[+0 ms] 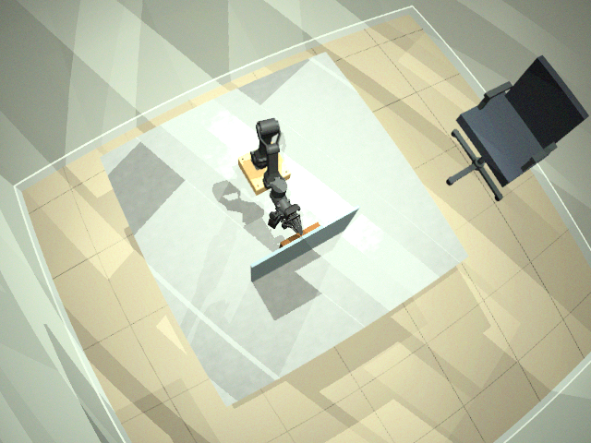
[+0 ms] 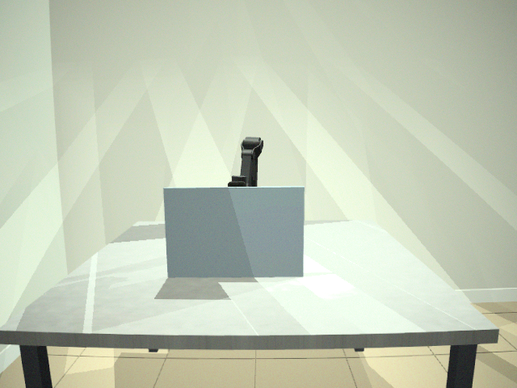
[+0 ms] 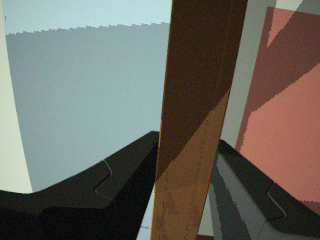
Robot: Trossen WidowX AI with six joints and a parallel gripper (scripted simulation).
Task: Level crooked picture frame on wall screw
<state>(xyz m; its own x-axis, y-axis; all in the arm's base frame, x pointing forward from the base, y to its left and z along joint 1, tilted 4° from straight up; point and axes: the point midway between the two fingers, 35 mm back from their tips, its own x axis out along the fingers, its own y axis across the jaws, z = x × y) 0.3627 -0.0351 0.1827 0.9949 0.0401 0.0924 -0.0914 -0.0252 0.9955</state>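
The picture frame shows as an orange-brown bar [image 1: 312, 227] [image 3: 202, 55] on the arm's side of the upright blue panel [image 1: 305, 247] [image 2: 233, 234] [image 3: 90, 100]. In the wrist view its light grey border and red picture [image 3: 285, 145] are at the right. My gripper [image 1: 301, 233] [image 3: 186, 146] is shut on the frame's bar, one finger on each side, with the fingertips against or very near its faces. In the exterior view the panel hides the frame and the fingers. The screw and the notched strip are not visible. The frame's tilt cannot be told from these views.
The arm stands on a wooden base [image 1: 255, 178] on the pale table [image 1: 405, 214] [image 2: 376, 292], behind the panel as seen in the exterior view. A dark office chair [image 1: 500, 133] stands on the floor beyond the table's side. Hard shadows cross the table and panel.
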